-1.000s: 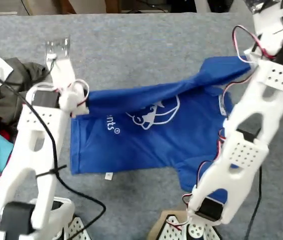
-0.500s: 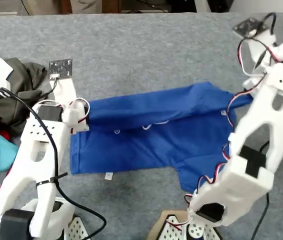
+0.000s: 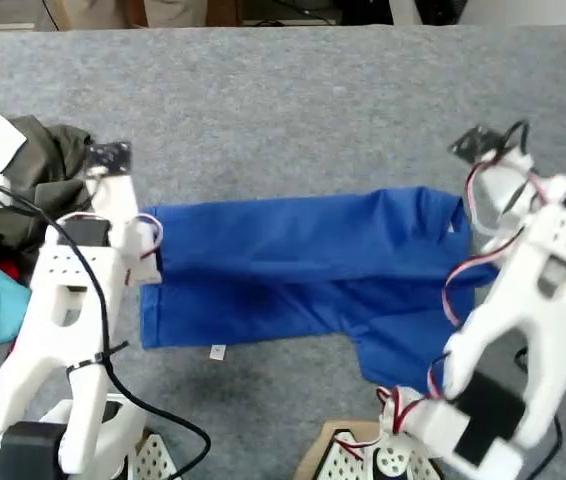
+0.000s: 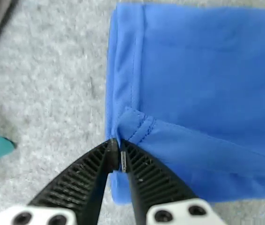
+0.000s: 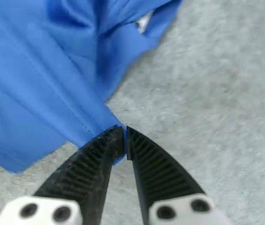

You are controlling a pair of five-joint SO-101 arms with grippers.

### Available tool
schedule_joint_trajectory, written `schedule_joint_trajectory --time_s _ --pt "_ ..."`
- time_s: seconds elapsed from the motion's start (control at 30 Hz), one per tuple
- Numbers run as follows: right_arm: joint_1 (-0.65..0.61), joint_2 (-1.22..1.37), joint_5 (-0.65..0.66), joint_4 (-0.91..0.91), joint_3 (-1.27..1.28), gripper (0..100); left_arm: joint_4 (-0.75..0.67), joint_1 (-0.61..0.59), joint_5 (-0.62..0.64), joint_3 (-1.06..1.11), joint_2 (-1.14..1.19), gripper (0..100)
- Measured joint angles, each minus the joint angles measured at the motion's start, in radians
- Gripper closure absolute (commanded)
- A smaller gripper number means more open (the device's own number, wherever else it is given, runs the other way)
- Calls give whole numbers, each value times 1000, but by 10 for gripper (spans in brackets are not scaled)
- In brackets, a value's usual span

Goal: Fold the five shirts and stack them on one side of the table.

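A blue shirt (image 3: 303, 265) lies folded lengthwise across the middle of the grey table (image 3: 293, 110), its print hidden inside the fold. My left gripper (image 4: 118, 157) is shut on the shirt's hem corner (image 4: 132, 122) at the shirt's left end (image 3: 153, 250). My right gripper (image 5: 124, 140) is shut on a pinch of blue shirt (image 5: 53, 79) at the collar end, near the right side of the table (image 3: 468, 215). A sleeve (image 3: 403, 350) sticks out toward the front edge.
A heap of other shirts (image 3: 8, 200), dark olive, red, teal and white, lies at the table's left edge. The arm bases (image 3: 363, 455) stand at the front edge. Bare grey felt stretches along the back.
Both grippers carried the shirt's far edge toward the front and lowered it, folding the shirt over itself. The white print is now covered.
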Motion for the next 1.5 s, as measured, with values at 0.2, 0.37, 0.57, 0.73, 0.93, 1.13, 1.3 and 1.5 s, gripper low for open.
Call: schedule_joint_trajectory --time_s 0.2,0.37,0.57,0.73,0.93,1.13,1.3,1.5 --pt "69 -106 29 -69 199 994 3 52 -8 95 -2 981" --pt "138 -160 106 -69 287 994 3 20 -87 169 -103 981" --pt "173 -219 144 -72 365 994 3 -5 -124 262 -261 981" --pt "187 -233 163 -75 377 994 3 -5 -124 305 -290 981" --pt "207 -236 199 -78 404 994 3 -5 -124 338 -293 976" --pt "207 -236 209 -78 419 795 3 -5 -124 341 -293 932" --pt "207 -236 250 -78 419 682 92 -6 -124 339 -293 744" --pt "207 -236 247 -71 385 819 279 -17 -126 201 -293 718"
